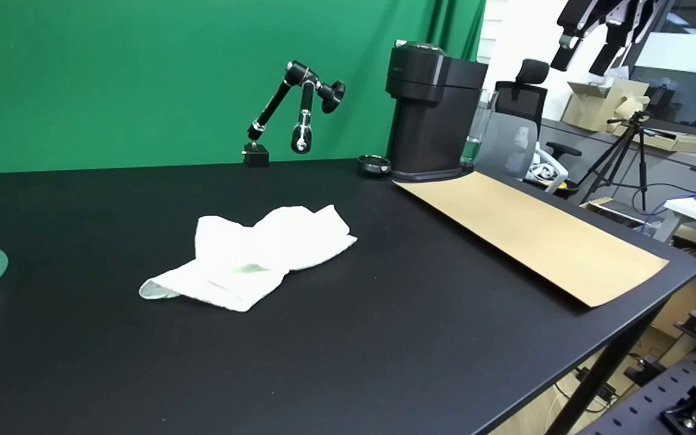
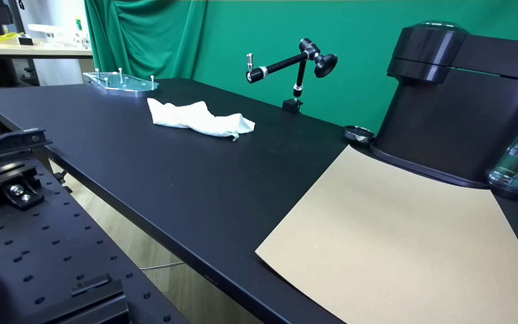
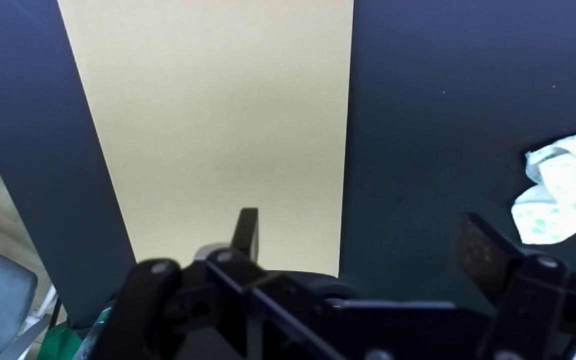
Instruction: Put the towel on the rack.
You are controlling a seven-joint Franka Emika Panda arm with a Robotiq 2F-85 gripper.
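Observation:
The towel is white and lies crumpled on the black table, and it shows in both exterior views (image 1: 257,254) (image 2: 200,118). In the wrist view the towel (image 3: 568,192) is partly cut off at the right edge and shows a pale green pattern. My gripper (image 1: 582,61) is at the top right of an exterior view, high above the table and apart from the towel. In the wrist view the gripper (image 3: 359,215) has its two fingers wide apart with nothing between them. I cannot make out a rack in any view.
A brown sheet (image 1: 535,235) lies on the table's near end. A black coffee machine (image 2: 457,108) with a clear water tank stands behind it, beside a small round black dish (image 2: 359,134). A black jointed arm stand (image 2: 292,106) and a clear plate with white posts (image 2: 126,85) are farther along.

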